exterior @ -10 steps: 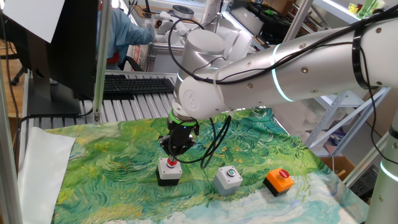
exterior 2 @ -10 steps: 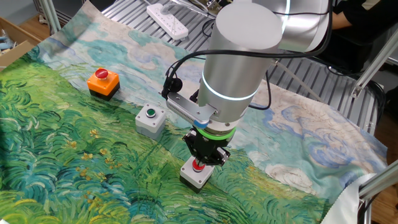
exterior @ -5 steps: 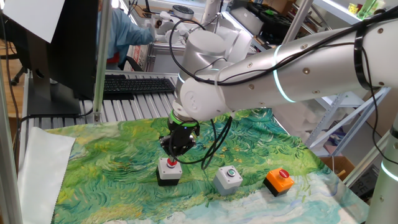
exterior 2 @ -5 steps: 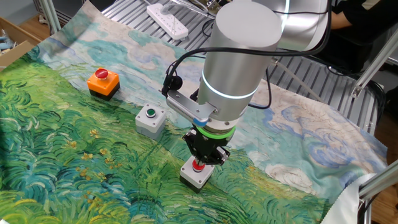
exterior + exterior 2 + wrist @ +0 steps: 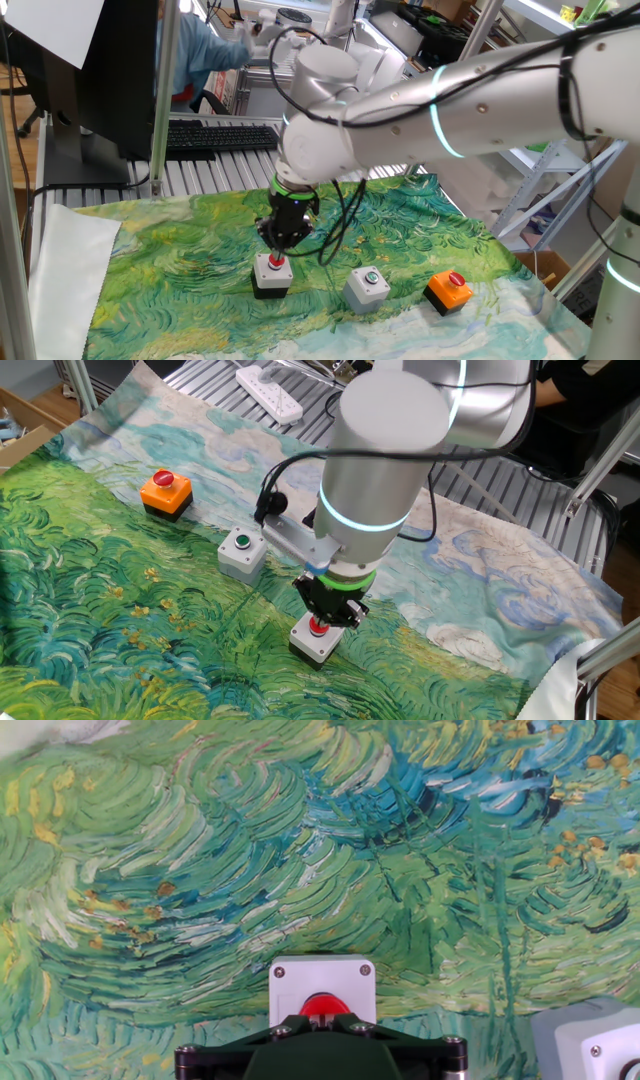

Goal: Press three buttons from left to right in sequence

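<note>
Three push-button boxes sit in a row on the painted cloth that covers the table (image 5: 150,260), and the pincer (image 5: 279,243), its fingers pressed together and pointing straight down, hangs right over the first, the black-and-white box (image 5: 271,280) with its red button (image 5: 317,625); whether the tips touch the cap cannot be told. The boxes look small, rigid and light, so a push that lands off the cap's middle would likely tip or slide one on the soft cloth; nothing here needs gripping, only a square press on the cap. Beside the black-and-white box stands the grey box (image 5: 366,288) with a green button (image 5: 241,542), a clear gap between them. Beyond that, nearer the cloth's edge, is the orange box (image 5: 447,291). On the black-and-white box's other sides lies open cloth, with room to lift and travel along the row.
</note>
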You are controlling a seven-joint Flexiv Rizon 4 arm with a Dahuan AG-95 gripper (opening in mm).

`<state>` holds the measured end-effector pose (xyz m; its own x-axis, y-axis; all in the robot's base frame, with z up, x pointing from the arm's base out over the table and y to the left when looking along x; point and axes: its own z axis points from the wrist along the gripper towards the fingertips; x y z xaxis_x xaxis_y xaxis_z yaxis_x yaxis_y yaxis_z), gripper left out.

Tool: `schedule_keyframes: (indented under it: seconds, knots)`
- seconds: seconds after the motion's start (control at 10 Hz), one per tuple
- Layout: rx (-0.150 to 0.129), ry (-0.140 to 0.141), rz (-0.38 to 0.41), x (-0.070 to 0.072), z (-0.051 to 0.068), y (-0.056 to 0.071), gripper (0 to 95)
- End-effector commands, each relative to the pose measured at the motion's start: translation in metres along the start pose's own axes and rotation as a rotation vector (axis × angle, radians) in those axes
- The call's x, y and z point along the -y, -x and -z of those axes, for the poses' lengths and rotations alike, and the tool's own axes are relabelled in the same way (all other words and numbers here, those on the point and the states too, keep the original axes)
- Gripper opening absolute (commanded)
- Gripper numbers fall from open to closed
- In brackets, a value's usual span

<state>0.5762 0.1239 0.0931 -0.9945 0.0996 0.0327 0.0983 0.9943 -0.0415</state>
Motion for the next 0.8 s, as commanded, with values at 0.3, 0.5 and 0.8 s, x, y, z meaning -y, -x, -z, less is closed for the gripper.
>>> schedule_keyframes:
  seconds: [0.3, 0.5, 0.8]
  knots:
    - [-0.041, -0.005, 0.001, -0.0007, -0.0193, -0.0004, 0.0]
    - [-0.064, -0.005, 0.002, -0.0007, -0.0193, -0.0004, 0.0]
    - [-0.067, -0.002, 0.007, -0.0007, -0.0193, -0.0004, 0.0]
